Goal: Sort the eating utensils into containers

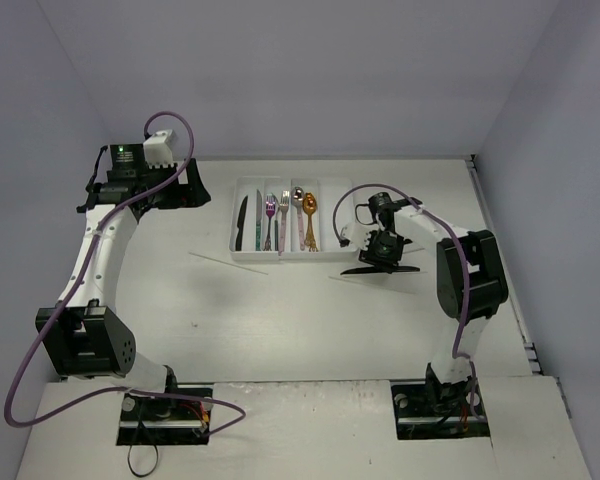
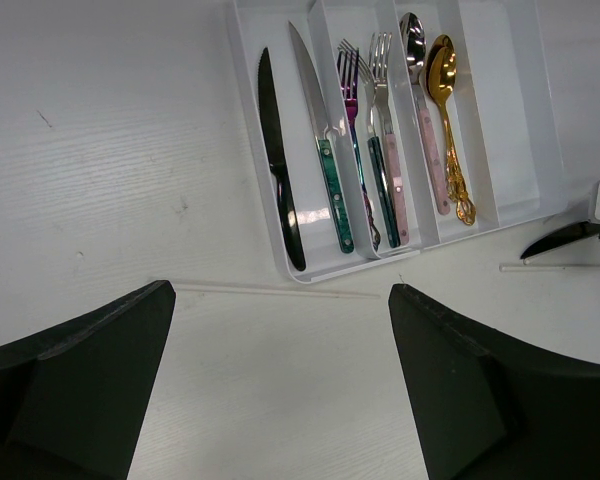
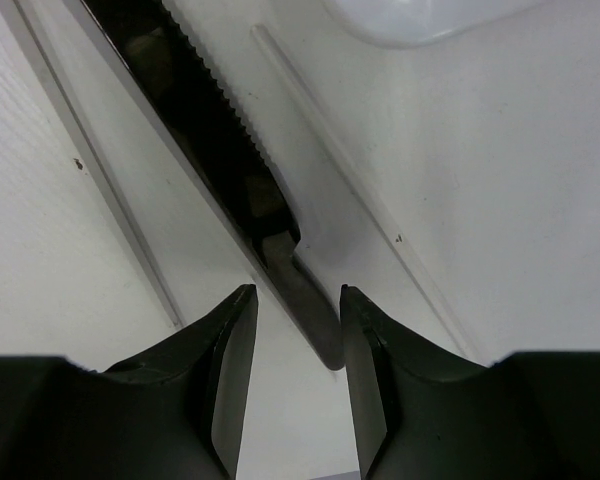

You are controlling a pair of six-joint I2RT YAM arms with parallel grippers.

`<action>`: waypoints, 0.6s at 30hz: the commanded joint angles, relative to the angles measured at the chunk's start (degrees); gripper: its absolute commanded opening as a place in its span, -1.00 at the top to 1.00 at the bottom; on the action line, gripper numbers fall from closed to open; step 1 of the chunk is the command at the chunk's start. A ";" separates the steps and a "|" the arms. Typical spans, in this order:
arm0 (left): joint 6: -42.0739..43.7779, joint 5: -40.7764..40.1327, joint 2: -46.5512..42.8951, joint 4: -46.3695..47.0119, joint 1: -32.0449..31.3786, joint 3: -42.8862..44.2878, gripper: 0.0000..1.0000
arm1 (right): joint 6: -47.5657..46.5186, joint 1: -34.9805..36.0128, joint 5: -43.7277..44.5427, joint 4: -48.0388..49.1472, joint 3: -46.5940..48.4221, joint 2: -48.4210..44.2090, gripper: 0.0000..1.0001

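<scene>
Over on your left, the left gripper (image 1: 195,187) hangs above the table with its jaws spread wide and nothing between them. Just ahead of it one pale chopstick (image 2: 270,290) lies loose on the table (image 2: 100,150), close to the near end of the white tray (image 2: 505,110).

Moving across the tray: a black knife (image 2: 278,170) and a teal-handled knife (image 2: 325,170) share the first compartment. Next door lie three forks (image 2: 358,150) (image 2: 382,140), then a pink-handled spoon (image 2: 423,110) beside a gold spoon (image 2: 450,130).

Past the tray's right corner, your right gripper (image 3: 295,300) is down at the table. Its jaws are parted and straddle the handle end of a serrated black knife (image 3: 205,130) lying flat, not clamped on it. Two thin chopsticks flank that knife, one to its left (image 3: 110,180) and one to its right (image 3: 365,190).
</scene>
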 commanded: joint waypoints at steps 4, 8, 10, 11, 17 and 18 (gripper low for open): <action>0.12 -0.12 -2.14 3.61 0.11 0.79 -0.74 | -0.12 1.06 1.59 0.86 -1.37 0.05 0.25; 0.03 -0.04 -2.31 3.52 0.11 0.61 -0.75 | 0.41 1.44 1.58 1.30 -1.20 0.03 0.25; 0.17 0.03 -2.45 3.45 0.11 0.48 -0.75 | 0.27 1.71 1.71 1.23 -1.20 -0.79 0.23; 0.20 0.05 -2.48 3.48 0.11 0.36 -0.75 | 0.23 1.81 1.79 1.17 -1.20 -1.36 0.22; 0.21 0.27 -2.57 3.61 0.11 0.09 -0.75 | 0.06 2.38 1.75 0.77 -0.76 -3.94 0.17; 0.19 0.34 -2.56 3.60 0.11 0.09 -0.75 | 0.07 2.36 1.63 0.67 -0.52 -4.06 0.18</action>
